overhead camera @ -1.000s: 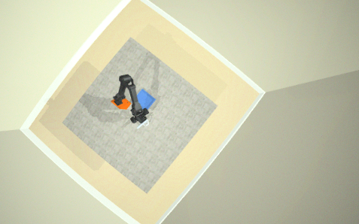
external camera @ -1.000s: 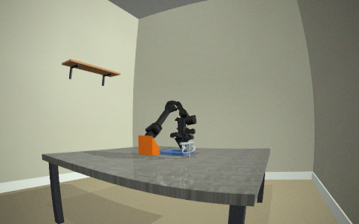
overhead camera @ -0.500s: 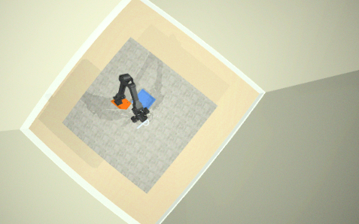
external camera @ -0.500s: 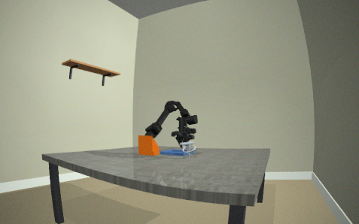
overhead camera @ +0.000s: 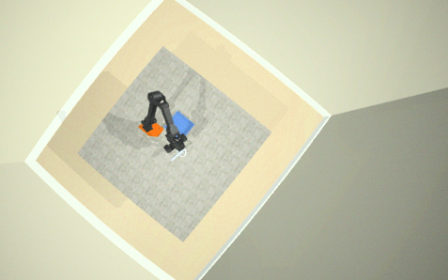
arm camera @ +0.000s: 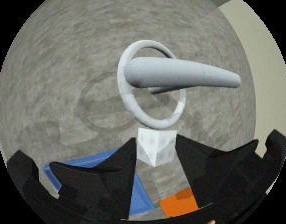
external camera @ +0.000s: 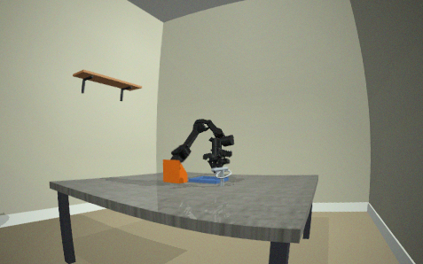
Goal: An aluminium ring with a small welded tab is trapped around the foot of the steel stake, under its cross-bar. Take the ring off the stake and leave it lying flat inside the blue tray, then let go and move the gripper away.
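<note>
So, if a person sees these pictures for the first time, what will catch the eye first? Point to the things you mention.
Probably the bright orange block (overhead camera: 155,131) (external camera: 172,172) (arm camera: 178,204) at the foot of the black arm. Next, the blue tray (overhead camera: 182,121) (external camera: 204,180) (arm camera: 139,197) on the grey table (overhead camera: 182,197) (external camera: 190,199) (arm camera: 39,75). Close up, a pale ring (overhead camera: 184,152) (external camera: 231,174) (arm camera: 123,95) around the stake's thick bar (external camera: 220,169) (arm camera: 179,73).

A black six-joint arm (overhead camera: 167,115) (external camera: 193,133) bends high at its elbow beside the blue tray, its forearm sloping down past the tray, and its gripper (overhead camera: 180,149) (external camera: 219,169) (arm camera: 155,140) points downward near the tray, fingers closed on a pale tab.
</note>
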